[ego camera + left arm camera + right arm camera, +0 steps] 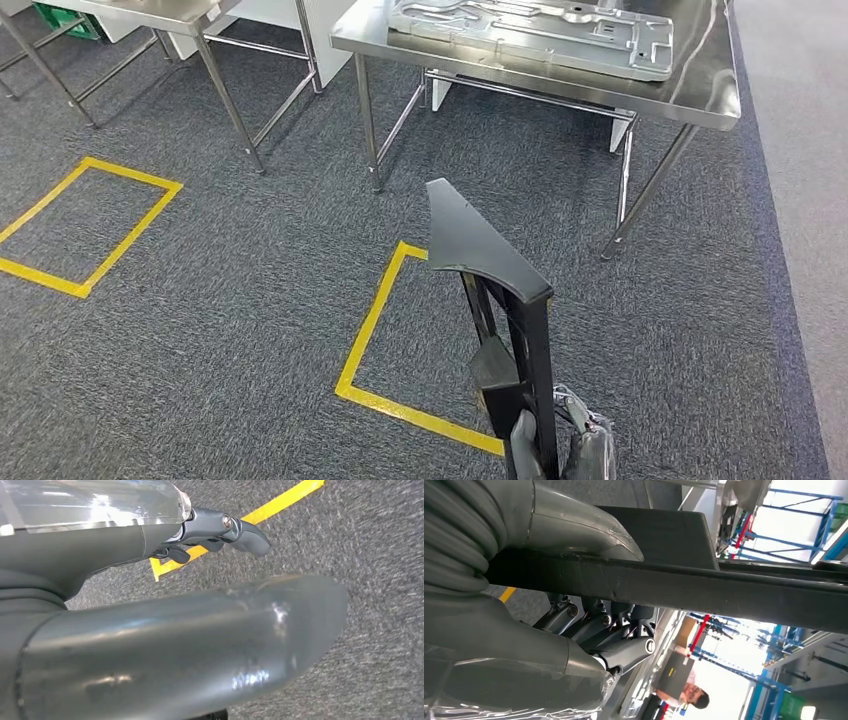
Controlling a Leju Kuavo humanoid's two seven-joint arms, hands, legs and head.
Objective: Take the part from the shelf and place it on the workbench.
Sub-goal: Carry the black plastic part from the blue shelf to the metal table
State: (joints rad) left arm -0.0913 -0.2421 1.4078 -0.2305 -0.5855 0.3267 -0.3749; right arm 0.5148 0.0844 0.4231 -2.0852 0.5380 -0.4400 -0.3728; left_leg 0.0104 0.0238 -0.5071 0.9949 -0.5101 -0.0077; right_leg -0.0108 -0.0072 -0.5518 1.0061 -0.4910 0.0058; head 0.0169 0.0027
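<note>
The part is a long black angular bracket (480, 250) standing upright in the lower middle of the head view. My right hand (578, 442) grips it near its lower end. In the right wrist view the thumb (574, 527) lies on one side of the black bar (734, 592) and the dark fingers (616, 630) wrap the other side. The steel workbench (700, 90) stands ahead, beyond a stretch of carpet. My left hand (215, 530) hangs over the carpet, fingers loosely extended and holding nothing.
A large stamped metal panel (540, 35) lies on the workbench. Yellow tape squares (375, 330) (90, 220) mark the grey carpet in front of the benches. A second steel table (150, 10) stands at the far left. A person (684, 695) is visible in the distance.
</note>
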